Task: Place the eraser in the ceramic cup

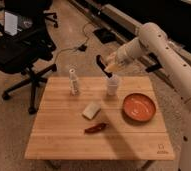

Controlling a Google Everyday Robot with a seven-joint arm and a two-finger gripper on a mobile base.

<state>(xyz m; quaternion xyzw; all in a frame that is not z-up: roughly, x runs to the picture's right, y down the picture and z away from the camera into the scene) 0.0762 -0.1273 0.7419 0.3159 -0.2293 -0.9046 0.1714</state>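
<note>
Nearest on the table (pixel 64 145), a chili pepper (pixel 95 128); behind it a beige block (pixel 91 110), an orange bowl (pixel 138 107) to its right. Farther back, a white cup (pixel 112 85) and a slim bottle (pixel 73 81). High above the cup, the gripper (pixel 109 64), fingers clamped on the black eraser (pixel 100 65).
</note>
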